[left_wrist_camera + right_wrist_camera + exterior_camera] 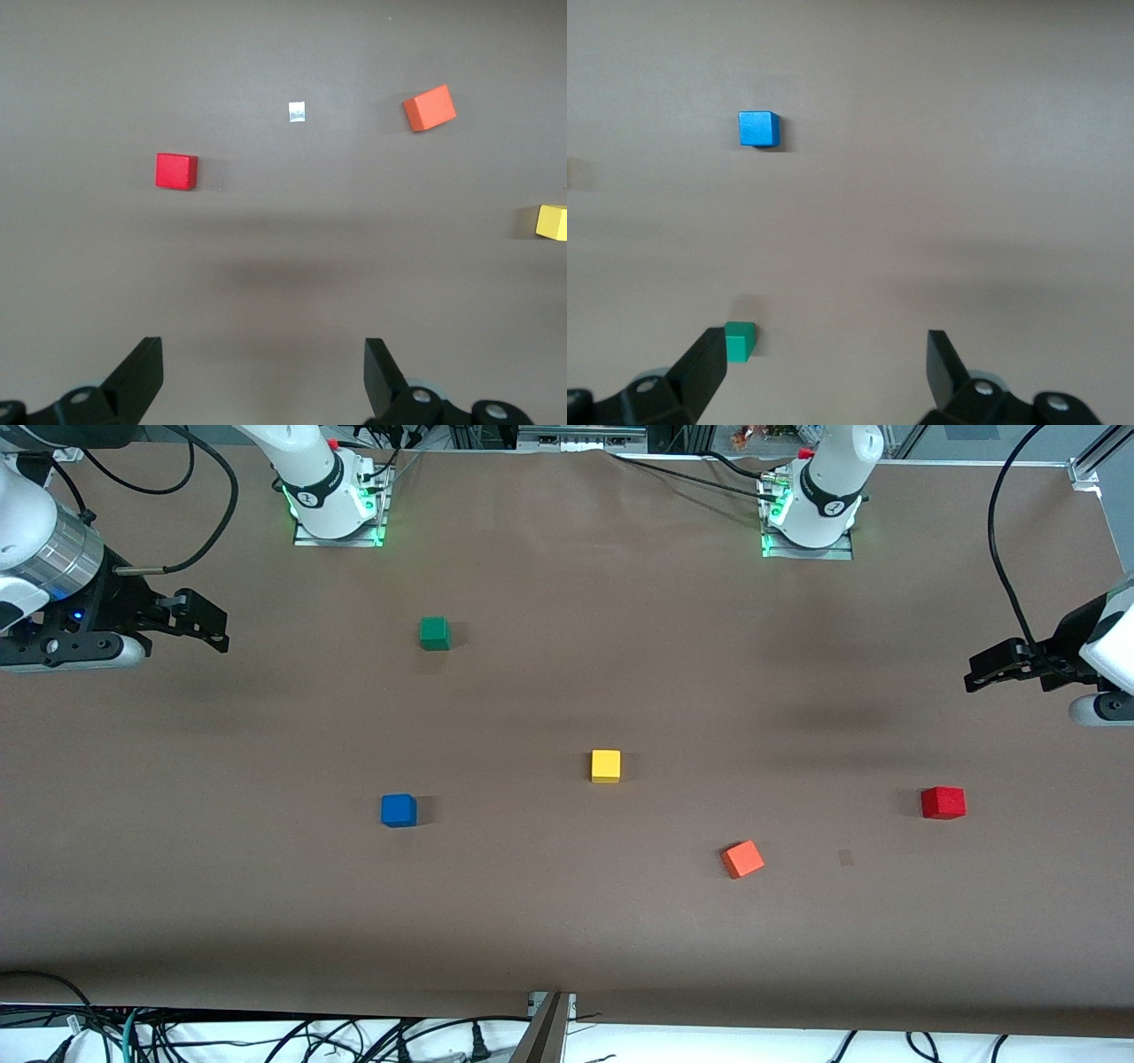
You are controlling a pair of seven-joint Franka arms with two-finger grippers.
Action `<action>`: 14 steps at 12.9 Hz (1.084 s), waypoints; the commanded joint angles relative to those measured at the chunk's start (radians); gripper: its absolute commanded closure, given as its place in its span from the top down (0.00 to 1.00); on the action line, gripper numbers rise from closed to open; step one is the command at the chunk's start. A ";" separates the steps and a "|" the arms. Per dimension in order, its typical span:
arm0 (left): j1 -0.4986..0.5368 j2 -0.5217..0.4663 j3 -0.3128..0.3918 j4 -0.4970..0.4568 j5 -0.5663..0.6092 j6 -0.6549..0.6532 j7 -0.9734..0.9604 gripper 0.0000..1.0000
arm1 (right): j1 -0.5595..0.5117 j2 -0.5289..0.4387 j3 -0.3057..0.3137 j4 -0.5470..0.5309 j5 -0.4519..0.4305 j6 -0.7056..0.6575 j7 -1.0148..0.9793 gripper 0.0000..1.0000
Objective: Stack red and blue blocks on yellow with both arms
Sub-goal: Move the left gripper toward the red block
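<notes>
Five small cubes lie apart from one another on the brown table [567, 939], none stacked. The yellow cube [606, 766] sits near the middle of the table. The blue cube [399, 810] lies toward the right arm's end, a little nearer the front camera than the yellow one. The red cube [943, 802] lies toward the left arm's end, also a little nearer the camera than the yellow one. The orange cube [742, 859], turned at an angle, lies between the yellow and red cubes and is the nearest of all to the camera. The green cube [434, 633] lies closest to the robots' bases, toward the right arm's end.

The left gripper [982, 673] hangs above the table at the left arm's end, with its jaws spread wide and nothing between them; its wrist view looks down on the red cube, the orange cube, a small white scrap [298, 112] on the table between them, and the edge of the yellow cube. The right gripper [217, 631] hangs above the table at the right arm's end, jaws likewise spread and empty; its wrist view shows the blue cube and the green cube close to one finger [700, 372]
</notes>
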 commanded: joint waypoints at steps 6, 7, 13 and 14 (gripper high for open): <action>-0.004 0.028 0.006 0.056 0.012 -0.014 0.006 1.00 | -0.017 -0.028 0.022 -0.038 -0.017 0.040 0.024 1.00; -0.003 0.031 0.007 0.058 0.010 -0.016 0.006 1.00 | -0.017 -0.026 0.022 -0.038 -0.017 0.040 0.023 1.00; 0.137 0.168 0.010 0.058 0.009 0.016 0.099 1.00 | -0.012 -0.018 0.025 -0.030 -0.030 0.032 0.026 1.00; 0.148 0.190 0.010 0.044 0.010 0.071 0.133 1.00 | -0.012 -0.018 0.025 -0.030 -0.032 0.031 0.026 1.00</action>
